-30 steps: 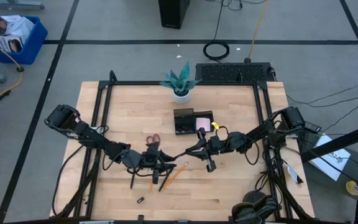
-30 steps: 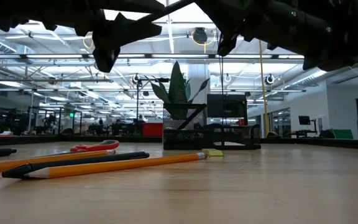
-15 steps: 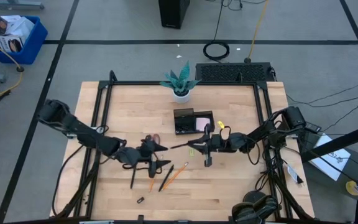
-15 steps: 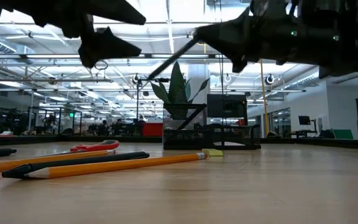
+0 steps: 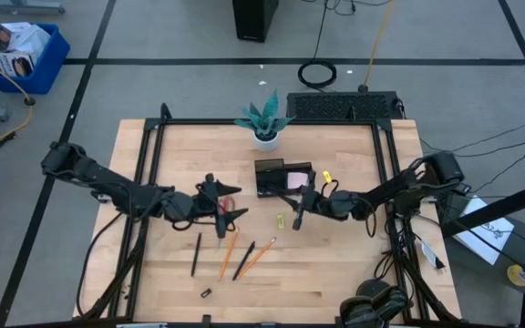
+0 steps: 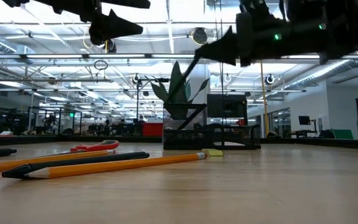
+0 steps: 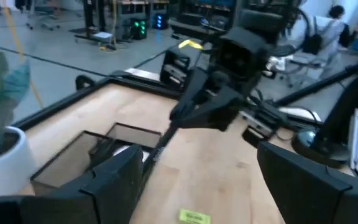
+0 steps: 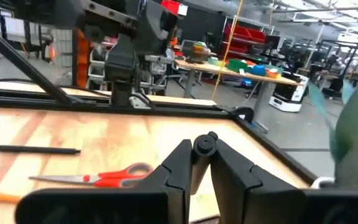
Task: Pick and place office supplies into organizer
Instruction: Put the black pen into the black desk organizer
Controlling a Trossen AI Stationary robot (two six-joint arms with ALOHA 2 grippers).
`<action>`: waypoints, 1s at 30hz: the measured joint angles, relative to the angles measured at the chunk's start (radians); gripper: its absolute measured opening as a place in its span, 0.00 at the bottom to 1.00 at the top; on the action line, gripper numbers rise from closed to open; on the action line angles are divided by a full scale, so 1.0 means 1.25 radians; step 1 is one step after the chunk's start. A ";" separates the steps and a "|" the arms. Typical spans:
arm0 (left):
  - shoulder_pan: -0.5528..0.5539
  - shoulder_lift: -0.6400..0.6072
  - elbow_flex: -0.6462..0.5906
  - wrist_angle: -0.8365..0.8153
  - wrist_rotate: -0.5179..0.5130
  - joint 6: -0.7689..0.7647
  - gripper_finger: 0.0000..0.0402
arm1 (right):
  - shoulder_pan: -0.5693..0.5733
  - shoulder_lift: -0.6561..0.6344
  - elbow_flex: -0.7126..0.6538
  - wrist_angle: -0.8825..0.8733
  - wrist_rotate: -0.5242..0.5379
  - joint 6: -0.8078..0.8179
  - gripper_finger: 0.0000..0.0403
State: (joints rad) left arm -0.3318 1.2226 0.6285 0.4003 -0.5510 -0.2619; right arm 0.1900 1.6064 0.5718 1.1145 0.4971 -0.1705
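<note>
Your right gripper (image 5: 297, 211) pinches a black pen (image 5: 287, 198) by its end, angled toward the organizer (image 5: 272, 179) so it can drop in. Your left gripper (image 5: 221, 208) hangs spread wide and empty above the red-handled scissors (image 5: 228, 206). On the table (image 5: 354, 264) you have two loose pens, two orange pencils (image 5: 227, 255), one black clip (image 5: 206, 293) and one yellow-green clip (image 5: 281, 220).
</note>
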 joint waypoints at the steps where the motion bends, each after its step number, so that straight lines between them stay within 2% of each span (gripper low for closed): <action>1: 0.007 -0.004 0.000 -0.007 0.000 -0.001 0.80 | -0.004 -0.020 0.009 -0.031 0.000 -0.004 0.10; 8: 0.023 -0.007 0.000 -0.061 0.000 -0.028 0.80 | -0.047 -0.137 0.073 -0.190 0.028 -0.045 0.08; 15: 0.023 -0.007 0.000 -0.053 0.001 -0.030 0.80 | -0.142 -0.146 0.164 -0.477 0.024 0.064 0.10; 19: 0.023 -0.007 0.000 -0.052 0.006 -0.037 0.79 | -0.189 -0.129 0.177 -0.490 -0.043 0.093 0.09; 22: 0.023 -0.007 0.000 -0.053 0.011 -0.037 0.79 | -0.216 -0.127 0.179 -0.515 -0.054 0.127 0.10; 27: 0.023 -0.006 0.000 -0.049 0.022 -0.037 0.79 | -0.260 -0.118 0.179 -0.557 -0.150 0.190 0.10; 30: 0.023 -0.006 0.000 -0.048 0.022 -0.037 0.79 | -0.271 -0.108 0.178 -0.569 -0.152 0.189 0.10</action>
State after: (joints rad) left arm -0.3035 1.2148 0.6287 0.3406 -0.5234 -0.3085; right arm -0.1493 1.4710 0.7938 0.4026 0.3077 0.0663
